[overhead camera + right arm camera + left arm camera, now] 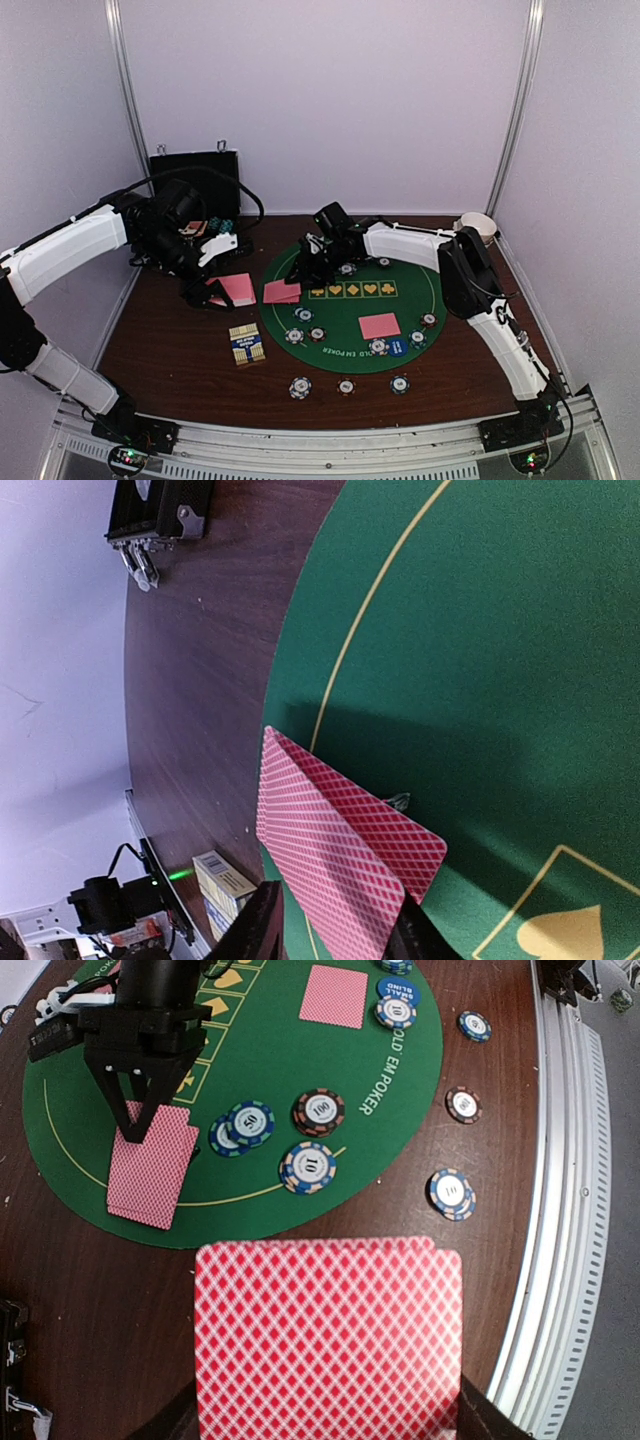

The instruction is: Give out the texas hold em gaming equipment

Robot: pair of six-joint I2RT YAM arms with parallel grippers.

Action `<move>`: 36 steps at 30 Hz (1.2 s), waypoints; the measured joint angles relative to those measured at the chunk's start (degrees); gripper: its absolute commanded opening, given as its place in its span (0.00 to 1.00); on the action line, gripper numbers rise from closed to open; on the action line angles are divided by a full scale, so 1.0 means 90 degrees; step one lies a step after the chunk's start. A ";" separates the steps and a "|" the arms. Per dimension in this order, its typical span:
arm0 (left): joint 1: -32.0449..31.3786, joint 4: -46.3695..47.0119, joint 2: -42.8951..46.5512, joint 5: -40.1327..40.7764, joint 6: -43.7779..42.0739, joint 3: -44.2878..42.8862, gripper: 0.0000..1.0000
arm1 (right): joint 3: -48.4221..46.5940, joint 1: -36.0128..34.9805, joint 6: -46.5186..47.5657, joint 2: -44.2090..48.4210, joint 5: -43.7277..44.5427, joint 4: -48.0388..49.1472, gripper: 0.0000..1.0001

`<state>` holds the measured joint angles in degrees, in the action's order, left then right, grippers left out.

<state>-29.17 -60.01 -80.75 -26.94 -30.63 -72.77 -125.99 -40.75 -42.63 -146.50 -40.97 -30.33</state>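
Note:
My left gripper (206, 291) is shut on a fanned stack of pink-backed cards (328, 1340), held above the brown table just left of the green mat (345, 312); the stack hides its fingertips. My right gripper (138, 1130) is at the mat's left edge, opening to let go of one pink-backed card (330, 855), tilted up over another card (415, 845) lying flat on the felt. A further card (380, 325) lies on the mat's near right. Stripe-edged chips (312, 1112) sit on the mat. A blue marker disc (397, 348) lies near the front rim.
A card box (246, 344) lies on the table left of the mat. Three chips (346, 386) sit in a row before the mat. The black case (195, 185) stands at the back left and a white bowl (478, 225) at the back right. A metal rail (560, 1210) runs along the near edge.

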 measured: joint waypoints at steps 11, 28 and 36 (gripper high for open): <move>0.0000 0.0000 0.0000 -0.0017 0.0000 0.0000 0.00 | -0.0034 0.0002 0.0736 0.0299 0.0442 -0.0940 0.55; 0.0000 -0.0005 0.0000 -0.0039 0.0000 0.0000 0.00 | 0.2846 -0.0367 0.0100 0.3330 0.0160 0.0784 0.86; -0.0002 -0.0005 0.0000 -0.0044 0.0007 0.0000 0.00 | 0.3449 -0.1117 -0.0743 0.3645 -0.0204 0.2074 0.90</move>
<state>-29.19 -60.05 -80.75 -27.33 -30.57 -72.77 -94.96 -50.81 -49.32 -113.69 -42.81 -11.66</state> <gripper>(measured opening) 0.676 0.890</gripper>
